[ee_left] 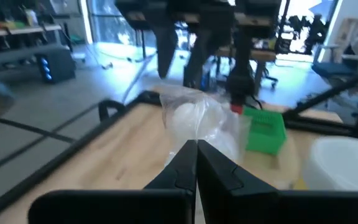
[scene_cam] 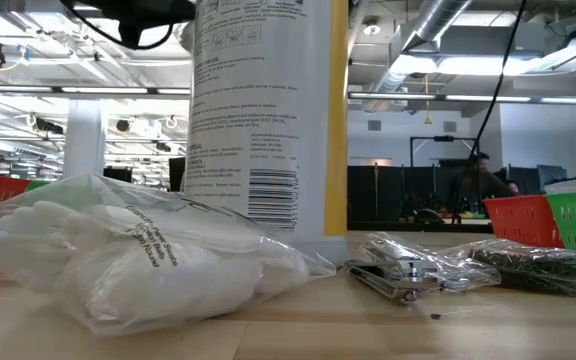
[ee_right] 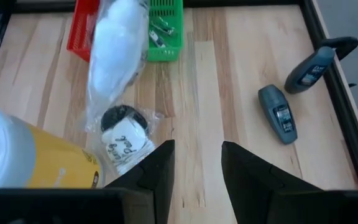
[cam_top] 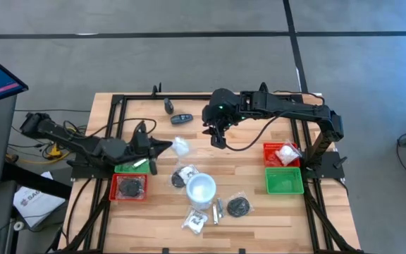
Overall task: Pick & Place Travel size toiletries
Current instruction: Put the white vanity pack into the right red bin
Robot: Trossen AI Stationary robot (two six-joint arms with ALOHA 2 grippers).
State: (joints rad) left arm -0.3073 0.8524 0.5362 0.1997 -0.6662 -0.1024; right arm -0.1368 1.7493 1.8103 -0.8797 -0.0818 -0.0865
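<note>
High view: the left pincer [cam_top: 166,146] is pinched shut on a clear bag of white pieces [cam_top: 180,147], held over the middle of the worktop [cam_top: 252,212], near the left red tray [cam_top: 115,189] and green tray [cam_top: 127,168]. The right pincer [cam_top: 218,138] hangs near the back with its fingers parted and nothing between them. More wrapped toiletries [cam_top: 238,206] lie around the white cup [cam_top: 201,189], and two dark oblong pieces [cam_top: 182,118] lie near the back edge.
</note>
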